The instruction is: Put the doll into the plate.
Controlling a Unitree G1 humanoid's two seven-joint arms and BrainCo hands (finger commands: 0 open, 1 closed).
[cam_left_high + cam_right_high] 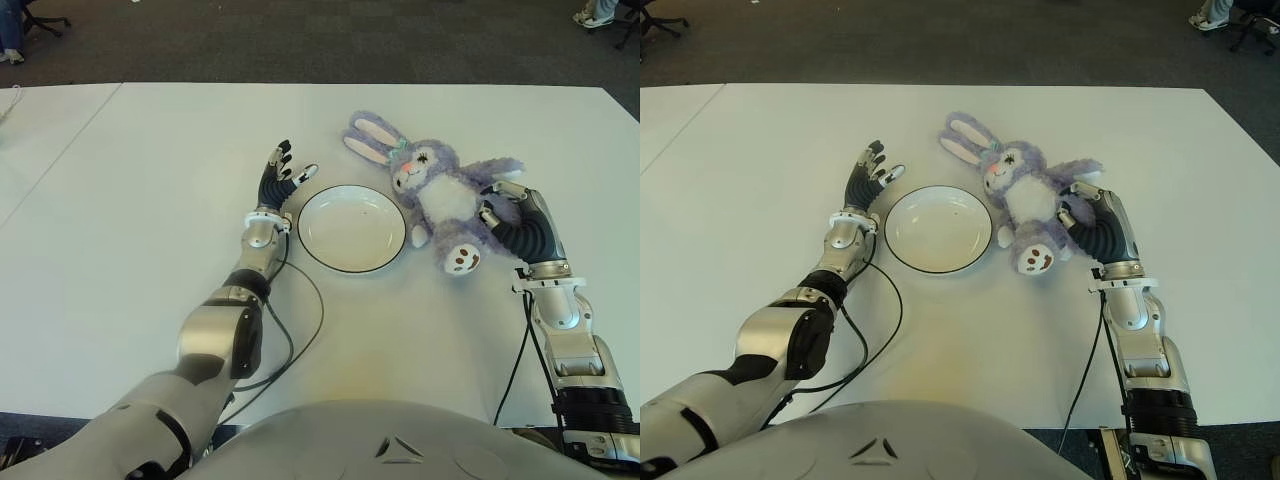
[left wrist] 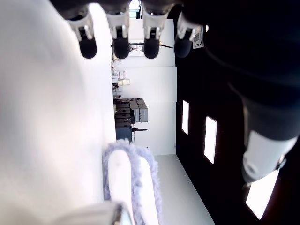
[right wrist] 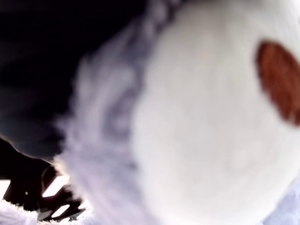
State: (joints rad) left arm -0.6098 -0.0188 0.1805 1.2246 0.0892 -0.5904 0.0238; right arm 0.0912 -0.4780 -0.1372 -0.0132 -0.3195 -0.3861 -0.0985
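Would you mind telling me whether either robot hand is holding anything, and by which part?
The left robot hand holds nothing. The right robot hand is against the doll, at its side, but whether it has a grip on it is unclear.

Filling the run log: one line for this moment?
stage: grasping | right hand: against plush bunny, grip unclear | left hand: open, left of plate | plate: empty

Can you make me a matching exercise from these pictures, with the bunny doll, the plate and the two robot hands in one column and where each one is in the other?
Column one:
1. fluffy purple and white bunny doll
2. round white plate with a dark rim
3. left hand
4. right hand

Column two:
A. bare, between the two hands
B. pressed against the doll's right side
C. fingers spread, holding nothing, left of the plate
D. lying on the white table, just right of the plate

Pairs: 1-D, 2-A, 3-C, 4-B
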